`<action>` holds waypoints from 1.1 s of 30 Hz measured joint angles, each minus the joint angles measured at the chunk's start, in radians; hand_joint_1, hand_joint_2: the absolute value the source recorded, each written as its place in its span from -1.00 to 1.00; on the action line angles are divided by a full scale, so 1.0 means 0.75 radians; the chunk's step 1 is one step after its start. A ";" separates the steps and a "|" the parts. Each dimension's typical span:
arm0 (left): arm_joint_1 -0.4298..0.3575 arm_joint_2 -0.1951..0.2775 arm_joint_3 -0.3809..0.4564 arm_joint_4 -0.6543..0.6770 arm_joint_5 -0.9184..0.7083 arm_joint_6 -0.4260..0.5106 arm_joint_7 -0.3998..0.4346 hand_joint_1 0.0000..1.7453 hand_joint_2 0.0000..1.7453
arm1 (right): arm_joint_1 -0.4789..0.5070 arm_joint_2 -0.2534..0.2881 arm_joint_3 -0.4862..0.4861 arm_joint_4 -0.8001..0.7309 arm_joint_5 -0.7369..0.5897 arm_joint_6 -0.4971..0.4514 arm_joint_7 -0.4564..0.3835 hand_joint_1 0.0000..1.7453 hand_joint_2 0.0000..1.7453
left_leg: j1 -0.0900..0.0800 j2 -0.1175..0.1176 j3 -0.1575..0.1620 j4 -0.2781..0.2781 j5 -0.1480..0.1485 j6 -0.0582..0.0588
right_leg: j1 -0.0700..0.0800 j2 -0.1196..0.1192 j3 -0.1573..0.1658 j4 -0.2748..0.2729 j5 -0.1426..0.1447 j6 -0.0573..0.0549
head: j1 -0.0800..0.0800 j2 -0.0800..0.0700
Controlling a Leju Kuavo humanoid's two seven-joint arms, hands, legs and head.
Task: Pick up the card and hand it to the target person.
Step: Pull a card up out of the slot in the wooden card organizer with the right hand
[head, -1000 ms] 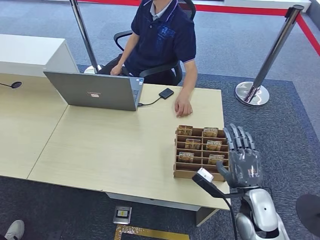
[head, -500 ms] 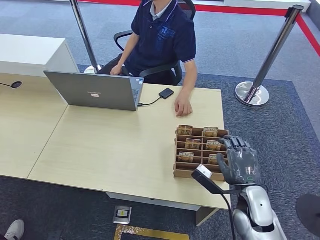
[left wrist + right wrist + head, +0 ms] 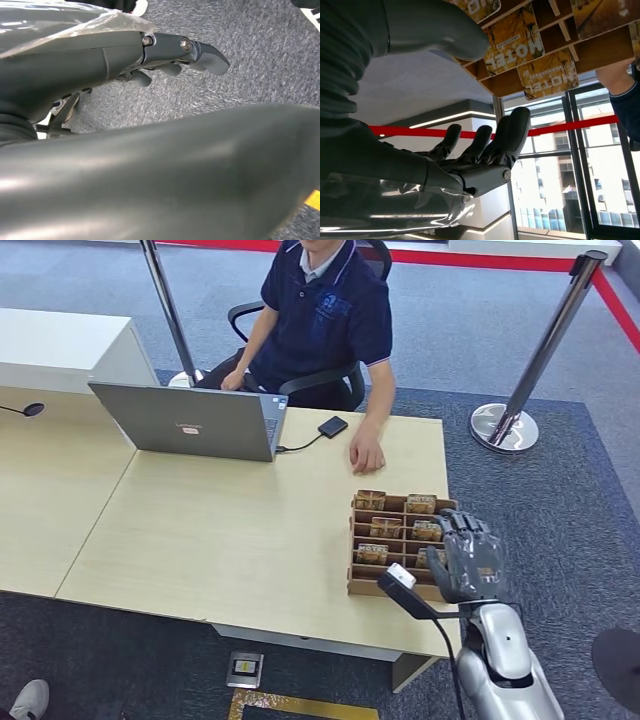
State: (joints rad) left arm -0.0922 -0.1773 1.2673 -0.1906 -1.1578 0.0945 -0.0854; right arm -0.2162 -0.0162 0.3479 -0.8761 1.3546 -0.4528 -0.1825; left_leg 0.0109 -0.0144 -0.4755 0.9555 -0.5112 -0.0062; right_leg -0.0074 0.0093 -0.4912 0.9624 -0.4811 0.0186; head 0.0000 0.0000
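The card (image 3: pixel 425 558), in the near-right slot of the wooden rack (image 3: pixel 362 540) at lower right of the head view, is best pinched by its exposed top edge, since the right hand (image 3: pixel 468 562) hovers there holding nothing, fingers apart.

My right hand (image 3: pixel 469 560) covers the near-right slots of the card rack (image 3: pixel 392 540). My fingertips (image 3: pixel 516 125) do not touch a card.
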 joint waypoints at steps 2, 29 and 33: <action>0.000 0.001 0.002 0.000 0.001 0.000 0.003 -1.00 -1.00 | 0.005 0.002 -0.002 -0.003 -0.003 -0.005 -0.004 -0.07 1.00 | 0.000 0.000 0.001 0.000 0.000 0.000 | 0.000 0.000 0.001 0.000 0.000 0.000 | 0.000 0.000; 0.001 -0.002 0.001 0.002 -0.001 0.002 0.008 -1.00 -1.00 | 0.017 -0.002 -0.033 0.045 -0.016 0.000 0.003 -0.18 1.00 | 0.000 -0.001 0.000 0.000 0.000 0.000 | 0.000 -0.001 0.000 0.000 0.000 0.001 | 0.000 0.000; 0.001 -0.003 0.003 0.002 -0.001 0.003 0.009 -1.00 -1.00 | 0.006 -0.001 -0.043 0.076 -0.021 0.000 -0.002 -0.13 1.00 | 0.000 0.000 -0.001 0.001 0.000 0.000 | 0.000 0.000 -0.001 0.000 0.001 0.000 | 0.000 0.000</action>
State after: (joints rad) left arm -0.0912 -0.1794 1.2693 -0.1894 -1.1583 0.0968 -0.0789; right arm -0.2117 -0.0168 0.3158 -0.8192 1.3386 -0.4528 -0.1842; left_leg 0.0107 -0.0146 -0.4761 0.9560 -0.5110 -0.0061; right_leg -0.0075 0.0090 -0.4917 0.9626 -0.4806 0.0189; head 0.0000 0.0000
